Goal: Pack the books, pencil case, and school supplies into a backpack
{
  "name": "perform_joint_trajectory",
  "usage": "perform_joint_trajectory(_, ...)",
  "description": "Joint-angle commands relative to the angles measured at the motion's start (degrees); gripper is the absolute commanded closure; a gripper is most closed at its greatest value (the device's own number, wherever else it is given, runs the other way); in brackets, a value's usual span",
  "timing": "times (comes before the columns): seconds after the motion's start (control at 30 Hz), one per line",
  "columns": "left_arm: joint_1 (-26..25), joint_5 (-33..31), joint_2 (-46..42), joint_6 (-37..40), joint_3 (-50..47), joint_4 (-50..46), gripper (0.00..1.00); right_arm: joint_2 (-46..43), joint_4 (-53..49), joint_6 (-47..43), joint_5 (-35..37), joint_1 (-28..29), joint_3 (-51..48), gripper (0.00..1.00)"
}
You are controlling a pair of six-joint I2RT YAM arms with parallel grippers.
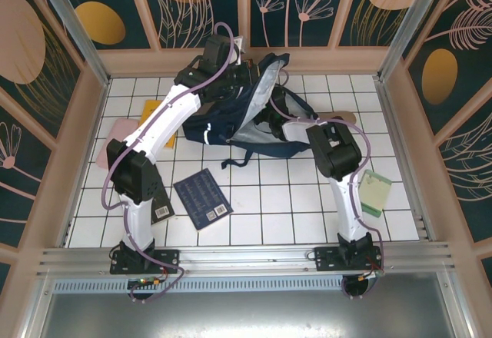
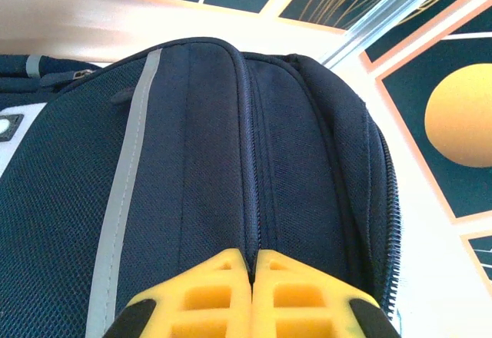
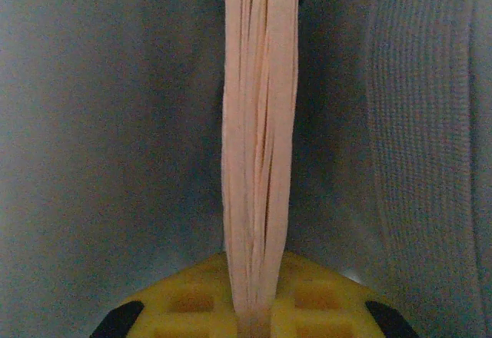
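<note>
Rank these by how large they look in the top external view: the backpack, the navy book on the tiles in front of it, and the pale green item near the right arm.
1. backpack, clearly the largest
2. navy book
3. pale green item, the smallest

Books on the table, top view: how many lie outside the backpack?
At least 4: a navy book front centre, a blackish book beside the left arm's base, a yellow book partly behind that arm, a pink book beside the yellow one. The right hand grips what looks like another inside the backpack.
</note>
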Motion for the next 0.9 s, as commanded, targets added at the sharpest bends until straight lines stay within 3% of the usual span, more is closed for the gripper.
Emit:
perform_joint_trajectory(0.0,0.04,0.25,-2.44,-1.18,0.28,9.29,1.00,1.45,-1.99,-1.07,-0.89,0.53,3.83,0.79)
perform_joint_trajectory(0.23,0.14,-2.89,-2.36,-0.14,-2.03,9.34,1.00,-2.81,-9.32,-7.89,0.23,0.06,3.10,0.37)
perform_joint_trajectory(0.4,0.07,-4.63,-1.91,0.47,-3.72,9.25,1.00,-9.05,-12.92,-11.88,2.22,-1.39,-1.65,0.24)
perform_joint_trajectory(0.87,0.17,-7.12,0.53,0.83,-9.34,11.58,1.00,-34.96,-25.74,-23.77,9.67,-6.92,-22.80,0.23)
